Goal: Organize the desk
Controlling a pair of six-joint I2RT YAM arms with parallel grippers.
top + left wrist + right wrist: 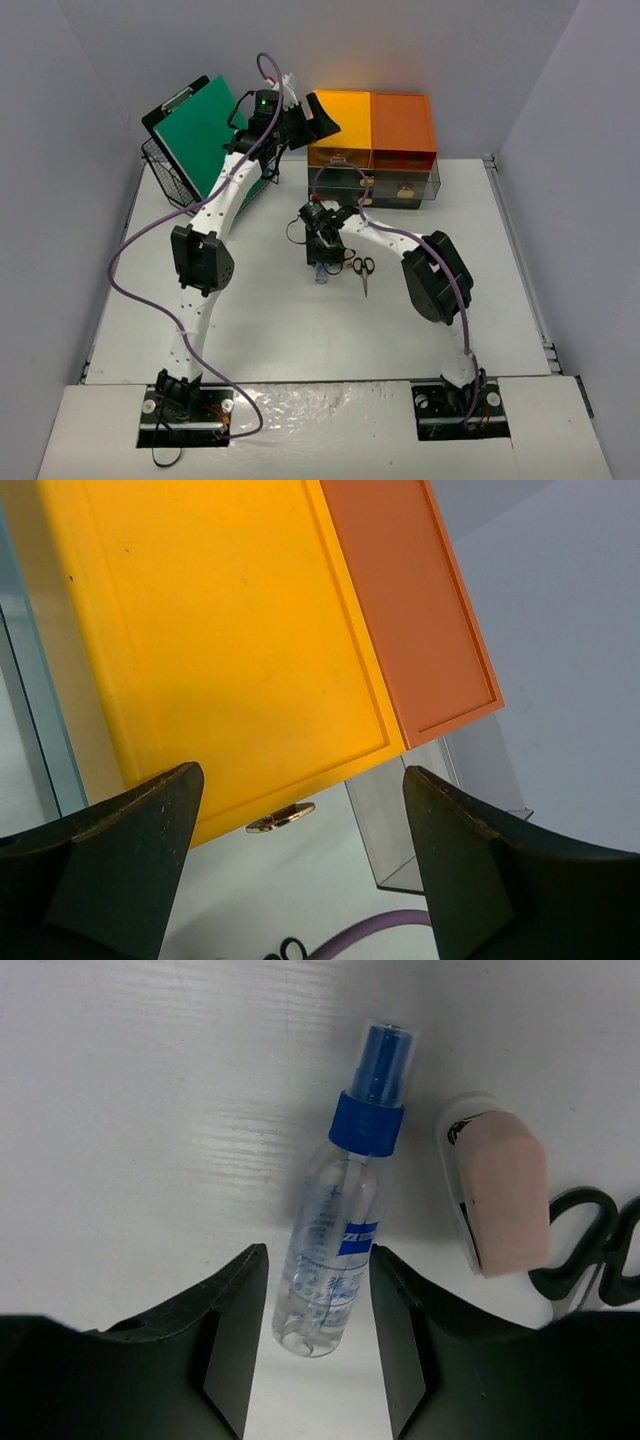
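Right gripper [318, 1260] jaws half open, straddling spray bottle [335, 1250], not clamped I think. Bottle: light, slick, rolls; I'd pinch mid-body. Desk [150, 1110] right underneath, rigid. Left gripper [300, 775] wide, empty, over yellow box [230, 630].

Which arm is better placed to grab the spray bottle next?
Right. The right gripper straddles the spray bottle on the desk; the left gripper hangs at the yellow box at the back.

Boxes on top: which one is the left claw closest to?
The yellow box, left of the orange box; the left claw hangs right at its left edge.
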